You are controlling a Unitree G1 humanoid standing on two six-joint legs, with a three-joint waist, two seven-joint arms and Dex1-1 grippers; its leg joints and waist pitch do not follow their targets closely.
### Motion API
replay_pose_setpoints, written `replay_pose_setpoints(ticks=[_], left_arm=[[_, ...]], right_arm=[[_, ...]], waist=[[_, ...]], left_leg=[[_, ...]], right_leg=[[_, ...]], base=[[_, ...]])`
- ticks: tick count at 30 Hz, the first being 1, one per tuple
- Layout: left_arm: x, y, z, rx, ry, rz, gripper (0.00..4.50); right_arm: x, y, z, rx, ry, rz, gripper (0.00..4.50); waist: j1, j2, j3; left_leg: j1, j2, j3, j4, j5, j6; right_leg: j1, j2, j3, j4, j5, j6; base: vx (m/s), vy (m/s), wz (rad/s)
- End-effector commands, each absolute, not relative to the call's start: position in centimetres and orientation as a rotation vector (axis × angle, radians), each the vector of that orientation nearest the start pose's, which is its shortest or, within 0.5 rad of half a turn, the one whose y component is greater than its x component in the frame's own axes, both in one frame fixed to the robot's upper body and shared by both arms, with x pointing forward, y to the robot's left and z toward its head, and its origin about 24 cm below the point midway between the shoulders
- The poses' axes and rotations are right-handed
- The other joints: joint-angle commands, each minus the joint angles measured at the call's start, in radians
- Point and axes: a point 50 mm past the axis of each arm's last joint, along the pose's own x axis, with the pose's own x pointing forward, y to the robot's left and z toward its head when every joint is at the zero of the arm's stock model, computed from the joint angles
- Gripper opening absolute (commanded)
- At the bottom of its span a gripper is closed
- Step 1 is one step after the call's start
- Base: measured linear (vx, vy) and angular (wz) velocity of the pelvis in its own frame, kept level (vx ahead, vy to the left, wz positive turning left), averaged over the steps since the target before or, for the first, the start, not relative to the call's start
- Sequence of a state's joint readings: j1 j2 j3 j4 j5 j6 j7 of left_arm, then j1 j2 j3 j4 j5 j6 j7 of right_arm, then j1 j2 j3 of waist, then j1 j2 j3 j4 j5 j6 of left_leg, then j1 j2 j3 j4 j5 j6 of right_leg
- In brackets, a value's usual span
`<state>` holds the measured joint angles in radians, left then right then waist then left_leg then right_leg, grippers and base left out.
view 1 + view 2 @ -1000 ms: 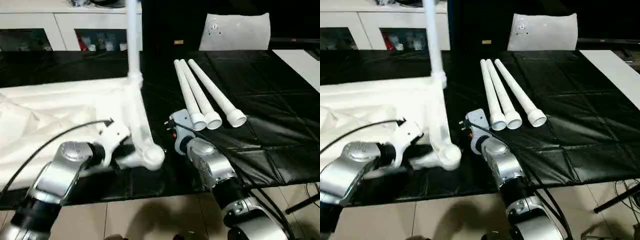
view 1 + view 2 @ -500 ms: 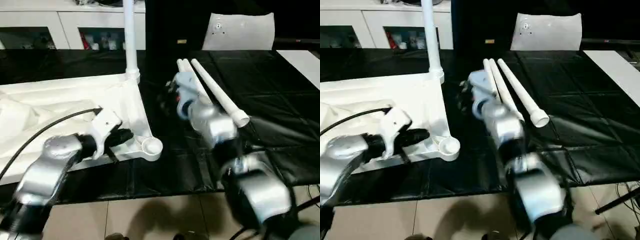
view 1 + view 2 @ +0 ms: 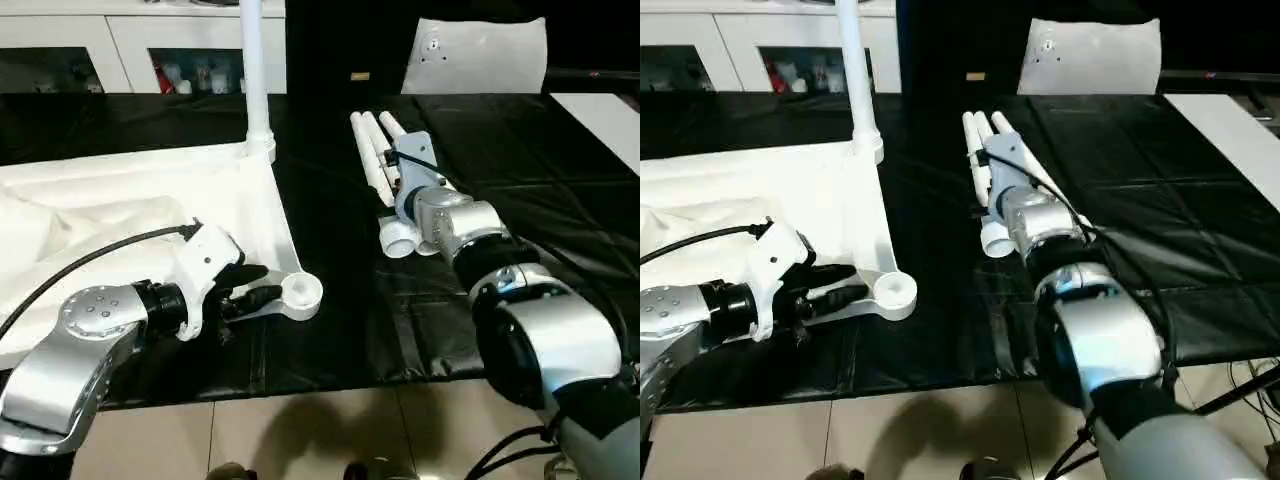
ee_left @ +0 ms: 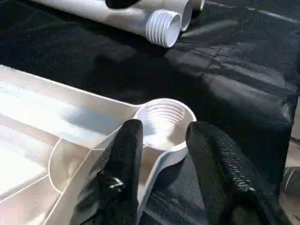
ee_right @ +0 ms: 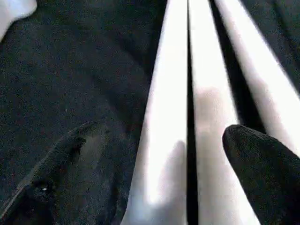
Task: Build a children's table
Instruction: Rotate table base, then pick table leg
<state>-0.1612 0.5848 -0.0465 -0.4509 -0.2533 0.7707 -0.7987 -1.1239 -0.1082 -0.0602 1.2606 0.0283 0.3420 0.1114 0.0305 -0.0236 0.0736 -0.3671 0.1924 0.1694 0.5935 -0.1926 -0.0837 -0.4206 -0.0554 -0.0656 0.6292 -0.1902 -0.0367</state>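
While the upturned white tabletop (image 3: 150,190) lies on the black mat (image 3: 560,230) on the robot's left side, one leg (image 3: 252,75) stands upright in its far corner socket and the near corner socket (image 3: 300,293) is bare, its inner thread showing. The left arm reaches in low from the left, forearm bent inward, and the left gripper (image 4: 161,140) points level at that near socket: its two black fingers (image 4: 126,154) are partly spread, one on each side of the socket's neck, and I cannot tell whether they touch it. The right arm stretches forward over the three loose legs (image 3: 985,175), which lie side by side on the mat. The right gripper (image 5: 154,154) hangs over them, fingers wide apart, with nothing between them but the legs beneath.
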Motion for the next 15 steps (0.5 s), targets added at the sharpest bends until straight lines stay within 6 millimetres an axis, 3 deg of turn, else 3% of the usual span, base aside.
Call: replay_pose_setpoints(ticks=[1, 9, 14, 15], left_arm=[[24.0, 17.2, 12.1, 0.295, 0.352, -0.883, 2.13], [23.9, 17.2, 12.2, 0.324, 0.366, -0.865, 2.84], [23.6, 17.1, 12.2, 0.327, 0.374, -0.883, 2.84], [23.6, 17.1, 12.2, 0.329, 0.374, -0.882, 2.88]], right_arm=[[40.6, -11.0, 9.7, -0.097, 0.51, 0.205, 4.5], [39.7, -10.4, 8.0, -0.051, 0.61, 0.218, 4.5], [39.0, -10.2, 7.1, 0.027, 0.714, 0.23, 4.5], [38.9, -10.2, 6.9, 0.034, 0.734, 0.232, 4.21]], waist=[[0.0, 0.013, -0.055], [0.0, 0.014, -0.046], [-0.001, 0.011, -0.043], [0.0, 0.011, -0.043]], left_leg=[[0.001, 0.024, 0.0, -0.059, -0.126, 0.018], [0.004, 0.026, -0.002, -0.062, -0.146, 0.008], [0.004, 0.026, -0.002, -0.064, -0.157, 0.003], [0.005, 0.026, -0.002, -0.063, -0.156, 0.001]], right_leg=[[0.062, -0.064, 0.054, -0.057, -0.071, -0.218], [0.058, -0.065, 0.053, -0.06, -0.106, -0.215], [0.059, -0.065, 0.054, -0.06, -0.113, -0.215], [0.059, -0.066, 0.054, -0.06, -0.114, -0.216]], base=[[0.0, 0.0, 0.0], [0.0, 0.0, 0.0], [0.0, 0.0, 0.0], [0.0, 0.0, 0.0]])
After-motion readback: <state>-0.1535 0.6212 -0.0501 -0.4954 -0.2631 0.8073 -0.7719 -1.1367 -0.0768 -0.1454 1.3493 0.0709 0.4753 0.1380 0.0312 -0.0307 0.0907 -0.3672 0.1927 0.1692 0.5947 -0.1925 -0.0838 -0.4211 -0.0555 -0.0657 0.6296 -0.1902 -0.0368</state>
